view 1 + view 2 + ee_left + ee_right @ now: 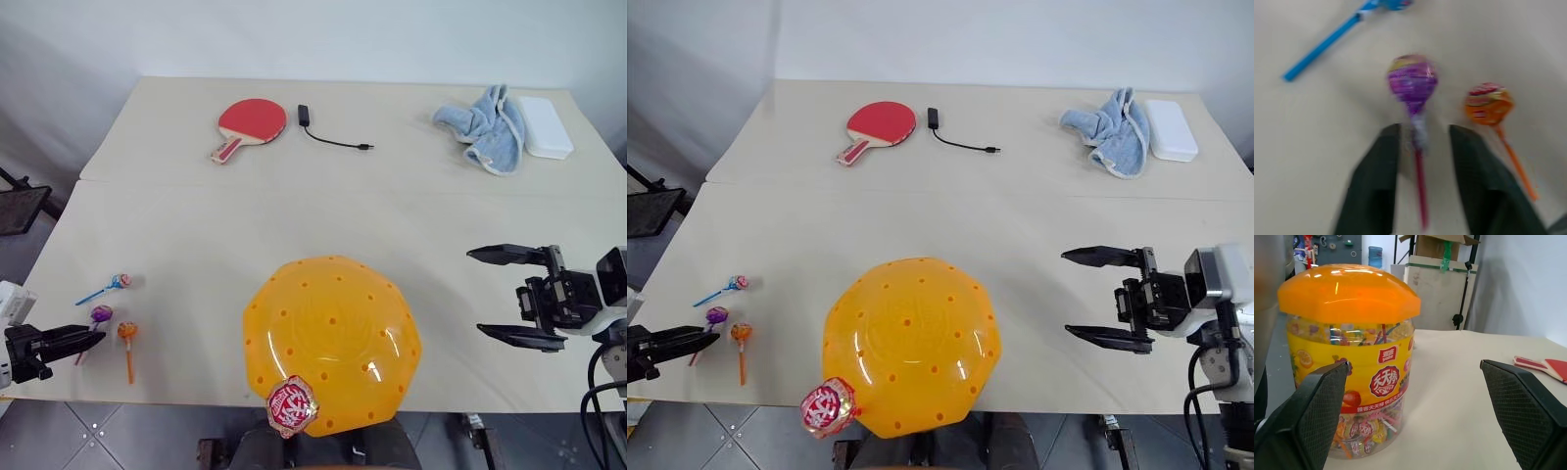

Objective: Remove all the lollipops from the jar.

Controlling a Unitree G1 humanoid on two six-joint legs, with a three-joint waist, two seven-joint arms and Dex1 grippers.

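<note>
The jar [331, 341] stands at the table's near edge, its domed orange lid [1349, 291] dotted with holes. Something round and red shows at the lid's near rim. Three lollipops lie on the table at the near left: blue [120, 281], purple [101, 314] and orange [127, 331]. My left gripper [90, 338] is low over the table, open, its fingers on either side of the purple lollipop's stick [1419, 171] without pinching it. To the right of the jar, my right gripper [475, 292] hangs wide open and empty, pointing at it.
At the table's far side lie a red table-tennis paddle [250, 122], a black cable with a small box [328, 135], a blue towel [485, 125] and a white box [545, 125]. The jar stands close to the table's front edge [176, 399].
</note>
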